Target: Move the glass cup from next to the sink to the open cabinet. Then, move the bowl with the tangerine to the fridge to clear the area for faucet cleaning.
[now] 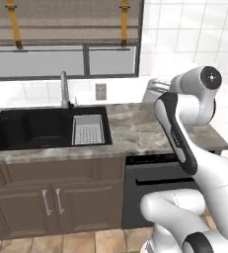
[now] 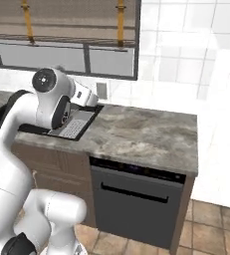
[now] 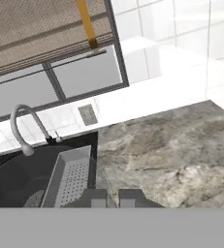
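Jaws (image 3: pixel 113 197) partly open, empty — above counter (image 3: pixel 171 150) beside sink (image 3: pixel 16 179).

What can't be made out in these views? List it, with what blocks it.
- Left base view: the arm covers the right part of the counter, so anything standing there is hidden.
- Right base view: the arm hides most of the sink.
- Hand view: the sink runs off the left and bottom edges, and its bowl is too dark to read.
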